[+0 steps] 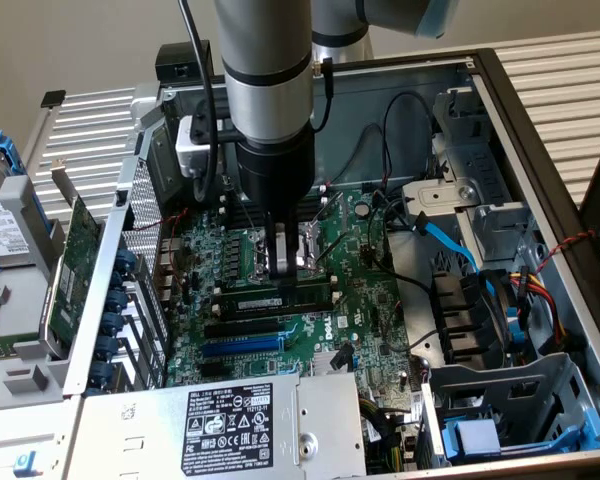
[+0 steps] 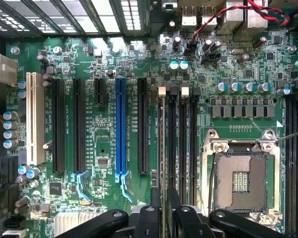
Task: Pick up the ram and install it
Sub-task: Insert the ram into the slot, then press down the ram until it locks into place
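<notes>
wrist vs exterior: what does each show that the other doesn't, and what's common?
Wrist: the blue expansion slot end to end, a white slot, the empty CPU socket, and the ram edge-on in its slot, just ahead of the gripper.

Exterior: the arm, the case's power supply, blue SATA cable, a drive outside the case.

Both: motherboard, gripper above the ram.

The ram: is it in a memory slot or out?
In. The ram stands on edge in a slot on the motherboard, below the gripper; fully latched, cannot tell.
</notes>
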Motion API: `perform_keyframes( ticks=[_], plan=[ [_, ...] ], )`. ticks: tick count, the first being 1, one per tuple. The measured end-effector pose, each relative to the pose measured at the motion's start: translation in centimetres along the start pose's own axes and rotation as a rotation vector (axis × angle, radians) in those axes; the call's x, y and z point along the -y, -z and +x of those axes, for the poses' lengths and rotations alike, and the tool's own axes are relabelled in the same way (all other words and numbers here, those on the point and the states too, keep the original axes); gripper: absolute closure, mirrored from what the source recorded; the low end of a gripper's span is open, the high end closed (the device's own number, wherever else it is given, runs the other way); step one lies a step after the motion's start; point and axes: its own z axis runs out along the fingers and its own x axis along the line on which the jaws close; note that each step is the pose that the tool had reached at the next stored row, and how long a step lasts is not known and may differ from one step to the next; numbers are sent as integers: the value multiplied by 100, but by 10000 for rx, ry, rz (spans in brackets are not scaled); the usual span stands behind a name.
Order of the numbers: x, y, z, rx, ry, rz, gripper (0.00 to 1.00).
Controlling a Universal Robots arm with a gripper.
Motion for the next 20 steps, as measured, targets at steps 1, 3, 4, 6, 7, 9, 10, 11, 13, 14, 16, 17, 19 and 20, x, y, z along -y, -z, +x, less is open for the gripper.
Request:
perform_keyframes(
  ticks=[1,3,4,6,7,9,10,11,13,14,16,17,19,20],
  plan=[
    [-3,13,0,0,0,-1,80],
    [-6,45,1,-1,1,-1,80],
    [-7,61,1,1,1,0,80],
    [-10,84,1,-1,0,-1,80],
    [-15,86,1,1,-2,0,80],
    [-24,90,2,2,0,1,80],
    [-28,93,2,1,0,0,80],
    [-29,94,2,1,0,1,80],
    [-30,95,2,1,2,0,80],
    [-32,96,2,-1,0,-1,80],
    [-36,96,2,-2,-1,-1,80],
    [-36,96,3,-1,1,-1,80],
    [-39,96,3,-1,0,0,80],
    [-41,96,3,-1,-1,-1,80]
  ],
)
